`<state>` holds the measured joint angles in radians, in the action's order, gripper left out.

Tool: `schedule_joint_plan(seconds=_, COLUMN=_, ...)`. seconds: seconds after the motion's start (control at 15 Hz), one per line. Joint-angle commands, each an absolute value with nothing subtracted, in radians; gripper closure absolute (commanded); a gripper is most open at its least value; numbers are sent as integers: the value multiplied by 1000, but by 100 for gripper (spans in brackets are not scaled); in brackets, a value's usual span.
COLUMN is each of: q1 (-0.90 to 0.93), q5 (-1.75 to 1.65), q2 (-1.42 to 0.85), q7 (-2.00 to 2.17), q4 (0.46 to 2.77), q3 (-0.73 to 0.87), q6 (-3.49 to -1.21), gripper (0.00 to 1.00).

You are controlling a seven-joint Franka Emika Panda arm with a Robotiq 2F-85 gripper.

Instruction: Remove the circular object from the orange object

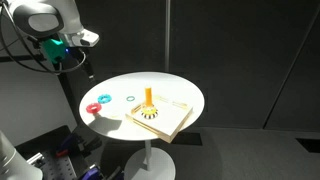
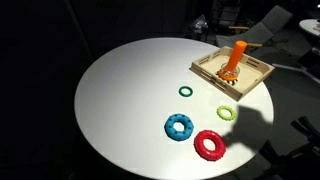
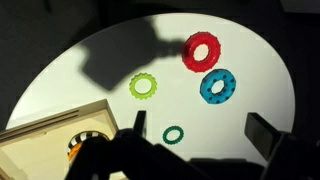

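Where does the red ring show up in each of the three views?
Exterior view: red ring near the table's left edge, left of the wooden board.
Exterior view: red ring low, near the table's bottom edge; board upper right.
Wrist view: red ring top, right of centre; board bottom left.
Shared landmark: the wooden board.
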<state>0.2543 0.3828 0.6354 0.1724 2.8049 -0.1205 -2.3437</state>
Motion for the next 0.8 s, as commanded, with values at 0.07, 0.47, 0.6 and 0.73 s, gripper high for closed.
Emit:
schedule_joint_plan(seconds=0.07, q1=249, q5=385, q2=637, q7=170, q4=2803, q3=-125, q6=-2338, gripper=0)
schedule_joint_plan(seconds=0.47, q1=241, q5=380, q2=620, q7=174, q4=2790, q3=-126, q6=-2343, gripper=0)
schedule_joint_plan(seconds=0.6, q1=232, q5=372, q2=602, q7=176, q4=2773, q3=-128, q6=-2355, gripper=0)
schedule_joint_plan(seconds=0.73, q1=220, q5=365, q2=578, q7=179, q4=2754, q3=-130, q6=-2368, gripper=0)
